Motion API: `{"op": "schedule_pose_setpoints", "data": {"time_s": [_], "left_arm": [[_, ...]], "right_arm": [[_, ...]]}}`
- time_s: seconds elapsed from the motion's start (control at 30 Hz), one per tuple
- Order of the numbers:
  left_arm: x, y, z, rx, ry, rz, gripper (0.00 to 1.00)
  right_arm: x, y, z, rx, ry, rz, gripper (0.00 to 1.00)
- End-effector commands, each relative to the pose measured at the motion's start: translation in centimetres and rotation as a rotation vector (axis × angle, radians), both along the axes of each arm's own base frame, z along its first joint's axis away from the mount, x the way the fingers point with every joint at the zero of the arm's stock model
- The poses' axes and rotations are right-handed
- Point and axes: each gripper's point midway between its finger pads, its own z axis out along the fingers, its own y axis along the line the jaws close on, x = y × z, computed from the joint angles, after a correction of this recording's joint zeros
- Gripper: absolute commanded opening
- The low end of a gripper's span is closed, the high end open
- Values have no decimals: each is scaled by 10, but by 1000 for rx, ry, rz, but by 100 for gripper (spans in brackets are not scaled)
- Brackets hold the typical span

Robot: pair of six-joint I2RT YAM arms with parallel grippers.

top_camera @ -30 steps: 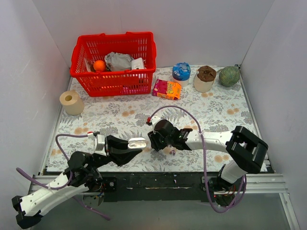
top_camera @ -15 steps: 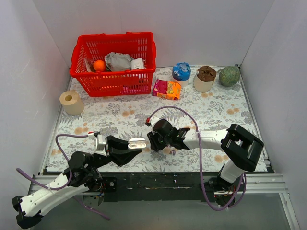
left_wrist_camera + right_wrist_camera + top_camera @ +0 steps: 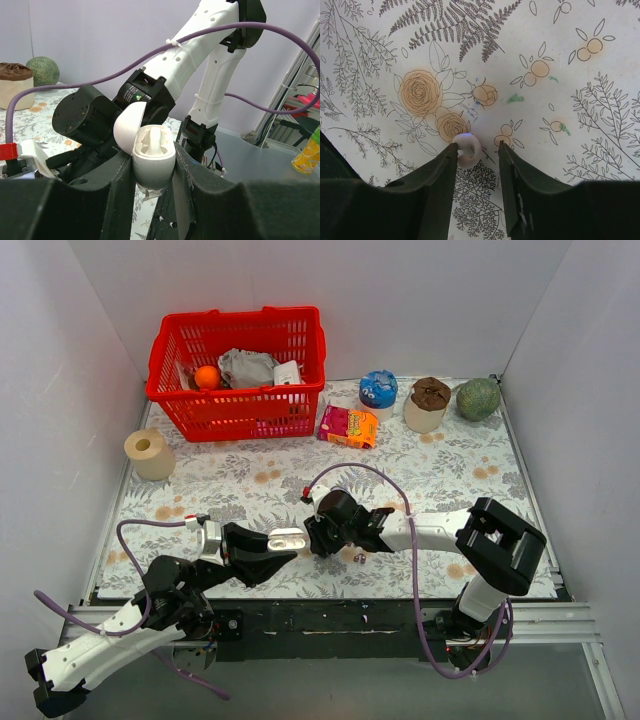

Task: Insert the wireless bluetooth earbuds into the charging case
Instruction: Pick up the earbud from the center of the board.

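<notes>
My left gripper [image 3: 153, 162] is shut on the pale charging case [image 3: 154, 150] and holds it above the table's near edge. Its rounded lid [image 3: 127, 124] stands open, showing the moulded hollows inside. In the top view the case [image 3: 286, 537] sits just left of my right gripper [image 3: 317, 537]. That right gripper [image 3: 476, 147] points down at the floral cloth, open. A small pale, shiny earbud [image 3: 468, 148] lies on the cloth between its fingers, against the left finger [image 3: 445, 162]. Just below the right wrist, on the cloth, lies a second tiny purple earbud [image 3: 359, 558].
At the back left is a red basket [image 3: 240, 405] holding an orange ball and packets. A paper roll [image 3: 149, 452] stands at the left. A snack box [image 3: 348, 426], a blue cup [image 3: 378, 390], a brown-topped cup [image 3: 428, 403] and a green melon [image 3: 478, 398] line the back.
My right wrist has shifted slightly left, towards the held case. The left arm and the case have barely moved.
</notes>
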Motion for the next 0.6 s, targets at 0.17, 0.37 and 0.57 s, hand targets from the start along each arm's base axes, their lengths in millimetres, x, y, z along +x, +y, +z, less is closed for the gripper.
{"op": "schedule_pose_setpoints", "data": {"time_s": [0.17,0.37,0.57], "left_arm": [[2,-2,-5,11,14,1,0],[2,-3,-7,12,16,-1,0],[2,-3,-7,13,18,-1,0]], "right_arm": [[-5,-11,-21,-47,30,-9,43],[-6,-11,-23,-47,33,-13,29],[-13,-8,-23,-29,64,14,22]]}}
